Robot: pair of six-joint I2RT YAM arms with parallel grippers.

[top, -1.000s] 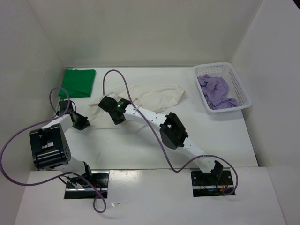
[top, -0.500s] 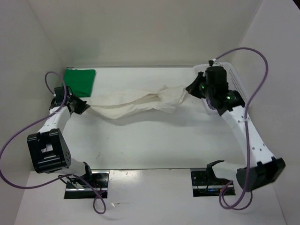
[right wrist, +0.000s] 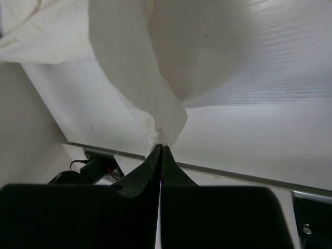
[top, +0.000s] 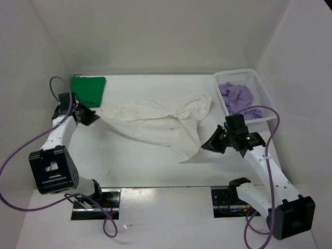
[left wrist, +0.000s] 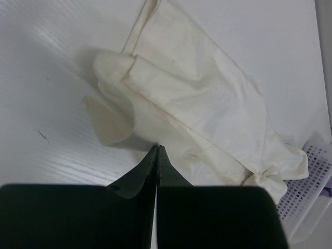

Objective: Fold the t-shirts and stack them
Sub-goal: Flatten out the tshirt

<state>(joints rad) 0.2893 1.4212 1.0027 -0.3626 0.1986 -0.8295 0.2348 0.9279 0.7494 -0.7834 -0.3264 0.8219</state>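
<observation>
Left fingers (left wrist: 145, 174) pinched shut on white shirt (top: 150, 122) corner, right fingers (right wrist: 148, 168) clamping opposite end; long axis runs left-right between them.

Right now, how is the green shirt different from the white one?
The green shirt is folded into a neat flat square; the white shirt is stretched out and wrinkly. No hand holds the green shirt in its far left corner; the white shirt is pinched by the left hand and the right hand. Both are soft cloth.
</observation>
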